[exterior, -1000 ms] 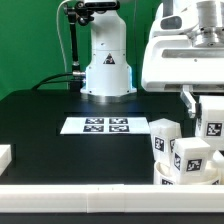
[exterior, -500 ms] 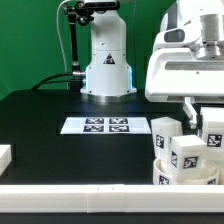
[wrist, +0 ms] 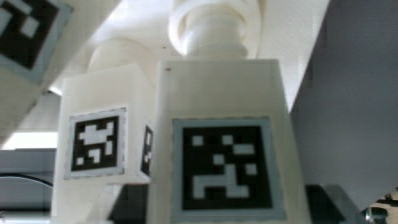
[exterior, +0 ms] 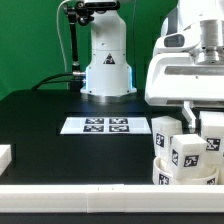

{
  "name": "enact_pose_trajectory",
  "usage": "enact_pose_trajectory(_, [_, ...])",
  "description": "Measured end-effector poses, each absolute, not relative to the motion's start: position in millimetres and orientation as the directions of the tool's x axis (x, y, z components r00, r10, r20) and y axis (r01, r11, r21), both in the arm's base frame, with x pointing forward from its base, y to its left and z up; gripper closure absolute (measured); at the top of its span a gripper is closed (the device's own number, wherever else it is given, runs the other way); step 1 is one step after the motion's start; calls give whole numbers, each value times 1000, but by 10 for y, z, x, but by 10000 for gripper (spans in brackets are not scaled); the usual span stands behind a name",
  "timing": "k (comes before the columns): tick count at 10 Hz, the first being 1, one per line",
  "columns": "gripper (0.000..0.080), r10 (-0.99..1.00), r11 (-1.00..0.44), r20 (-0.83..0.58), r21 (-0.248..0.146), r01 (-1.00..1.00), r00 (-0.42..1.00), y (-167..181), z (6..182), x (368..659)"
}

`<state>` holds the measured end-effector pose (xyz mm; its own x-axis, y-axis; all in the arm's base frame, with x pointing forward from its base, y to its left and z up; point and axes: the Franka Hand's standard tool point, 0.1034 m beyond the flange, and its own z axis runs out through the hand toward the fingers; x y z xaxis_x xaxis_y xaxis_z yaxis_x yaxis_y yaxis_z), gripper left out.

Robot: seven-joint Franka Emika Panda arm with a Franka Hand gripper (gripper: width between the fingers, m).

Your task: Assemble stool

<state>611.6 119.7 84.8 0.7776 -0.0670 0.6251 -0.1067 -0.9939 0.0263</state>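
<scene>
Stool seat (exterior: pixel 185 170) sits at desk (exterior: pixel 60 115) edge, exterior view's right, two tagged legs (exterior: pixel 164 135) standing on it. Third leg (exterior: pixel 211 130) upright above seat, gripper (exterior: pixel 204 108) clamped on its top. Step, by my judgement: lowering leg into its hole in seat. Do well: keep leg vertical, press lightly, lower steadily. Arm comes down at a slant from above, wrist tilted. Marker board (exterior: pixel 105 125) well apart.
</scene>
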Motion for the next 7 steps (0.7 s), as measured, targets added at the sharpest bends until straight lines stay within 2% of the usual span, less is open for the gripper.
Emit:
enact_pose_trajectory(4, [462, -85, -992, 632, 20, -126, 770, 1172, 844, 6117])
enact_pose_trajectory(5, [389, -85, -992, 613, 23, -126, 785, 1167, 814, 6104])
enact_pose_trajectory(6, [389, -83, -992, 608, 25, -124, 789, 1166, 800, 6097])
enact_pose_trajectory(7, [219, -82, -992, 608, 26, -123, 790, 1166, 799, 6096])
